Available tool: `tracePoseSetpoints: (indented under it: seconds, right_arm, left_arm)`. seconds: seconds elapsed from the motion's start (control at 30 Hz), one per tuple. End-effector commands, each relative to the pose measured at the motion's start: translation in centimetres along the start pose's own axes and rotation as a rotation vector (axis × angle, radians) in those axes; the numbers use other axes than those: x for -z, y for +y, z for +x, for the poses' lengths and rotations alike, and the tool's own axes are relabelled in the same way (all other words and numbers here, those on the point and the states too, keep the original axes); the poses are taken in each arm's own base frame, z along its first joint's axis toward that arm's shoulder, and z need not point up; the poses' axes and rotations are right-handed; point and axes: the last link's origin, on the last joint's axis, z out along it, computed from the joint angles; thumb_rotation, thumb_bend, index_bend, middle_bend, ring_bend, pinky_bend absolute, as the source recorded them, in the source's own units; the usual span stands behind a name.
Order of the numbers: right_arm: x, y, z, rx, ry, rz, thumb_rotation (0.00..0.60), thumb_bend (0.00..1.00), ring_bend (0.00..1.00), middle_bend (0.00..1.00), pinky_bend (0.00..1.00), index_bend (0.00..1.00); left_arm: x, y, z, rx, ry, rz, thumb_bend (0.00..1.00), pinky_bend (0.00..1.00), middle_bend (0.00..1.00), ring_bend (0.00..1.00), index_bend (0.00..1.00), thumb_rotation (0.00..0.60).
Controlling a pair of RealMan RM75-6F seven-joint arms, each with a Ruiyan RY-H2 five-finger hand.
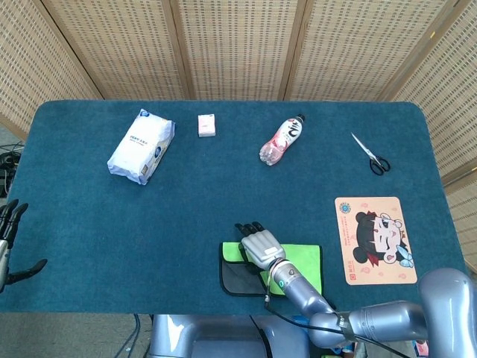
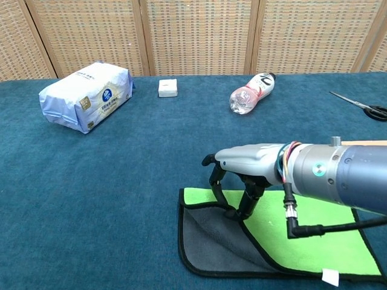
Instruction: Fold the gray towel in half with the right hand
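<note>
The gray towel (image 2: 213,244) lies at the table's front edge with its green underside (image 2: 302,232) folded over most of it; gray shows only at the lower left. My right hand (image 2: 240,175) hangs over the fold's left edge, a finger and thumb meeting on the green flap's rim and pinching it. In the head view the same hand (image 1: 257,243) covers the towel's (image 1: 308,262) upper left part. My left hand (image 1: 9,240) hovers off the table's left side, fingers spread and holding nothing.
Along the back lie a white tissue pack (image 2: 86,95), a small white box (image 2: 167,88), a toppled bottle (image 2: 252,92) and scissors (image 2: 363,106). A cartoon mouse pad (image 1: 375,239) lies right of the towel.
</note>
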Motion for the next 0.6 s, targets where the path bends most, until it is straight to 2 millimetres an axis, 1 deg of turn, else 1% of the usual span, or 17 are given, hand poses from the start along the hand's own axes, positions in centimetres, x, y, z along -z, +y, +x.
tracePoseSetpoints:
  seconds: [0.03, 0.27, 0.43, 0.6]
  right_arm:
    - [0.5, -0.5, -0.3, 0.009, -0.004, 0.018, 0.600, 0.47, 0.00, 0.00, 0.00, 0.60]
    - [1.4, -2.5, -1.4, 0.025, -0.027, 0.074, 0.600, 0.47, 0.00, 0.00, 0.00, 0.60]
    - [1.3, -3.9, -2.1, 0.020, -0.040, 0.095, 0.600, 0.48, 0.00, 0.00, 0.00, 0.60]
    - [0.9, -4.8, -2.7, 0.017, -0.051, 0.096, 0.600, 0.47, 0.00, 0.00, 0.00, 0.60]
  left_arm:
    - [0.0, 0.0, 0.0, 0.002, 0.000, -0.001, 0.18, 0.00, 0.00, 0.00, 0.00, 0.600]
    - [0.1, 0.0, 0.1, 0.002, 0.000, -0.005, 0.18, 0.00, 0.00, 0.00, 0.00, 0.600]
    - [0.1, 0.0, 0.2, 0.005, 0.001, -0.005, 0.18, 0.00, 0.00, 0.00, 0.00, 0.600]
    - [0.1, -0.1, 0.2, 0.008, 0.001, -0.003, 0.18, 0.00, 0.00, 0.00, 0.00, 0.600]
